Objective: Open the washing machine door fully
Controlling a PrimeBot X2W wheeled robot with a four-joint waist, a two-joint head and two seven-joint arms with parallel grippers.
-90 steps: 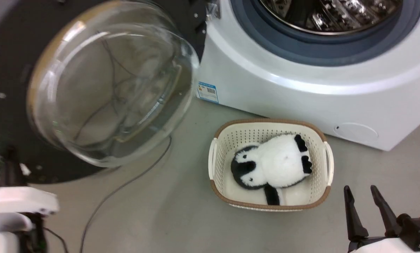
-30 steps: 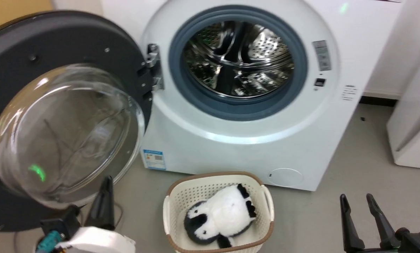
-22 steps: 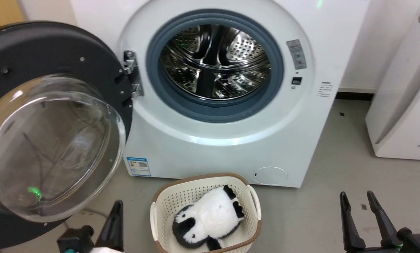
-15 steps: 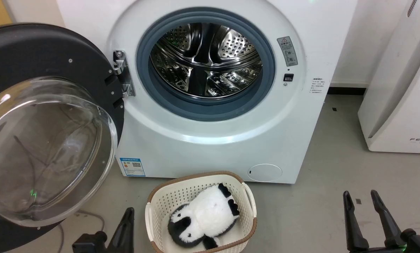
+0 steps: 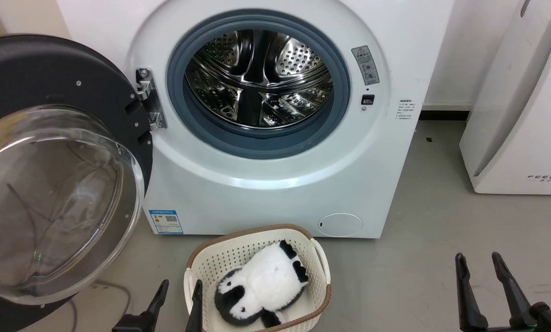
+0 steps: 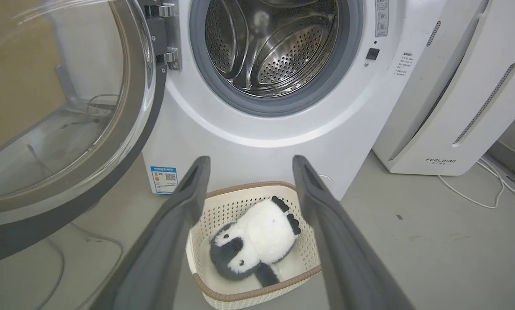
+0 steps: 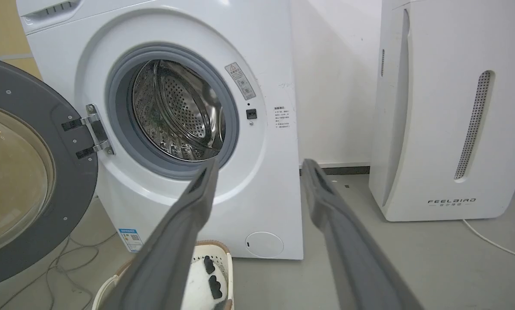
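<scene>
The washing machine door stands swung wide to the left, its black rim and bulging glass bowl facing me, hung on a metal hinge. The same door fills the left of the left wrist view, and the door is at the left of the right wrist view. The steel drum lies exposed behind its grey ring. My left gripper is open at the bottom edge, apart from the door, beside the basket. My right gripper is open at the lower right, holding nothing.
A cream basket holding a black-and-white plush penguin sits on the floor before the white washer. A white appliance stands at the right. Cables lie on the floor under the door.
The head camera has pulled back and turned, so the whole drum opening now shows. My left gripper has come away from the door's edge and dropped to the bottom of the view.
</scene>
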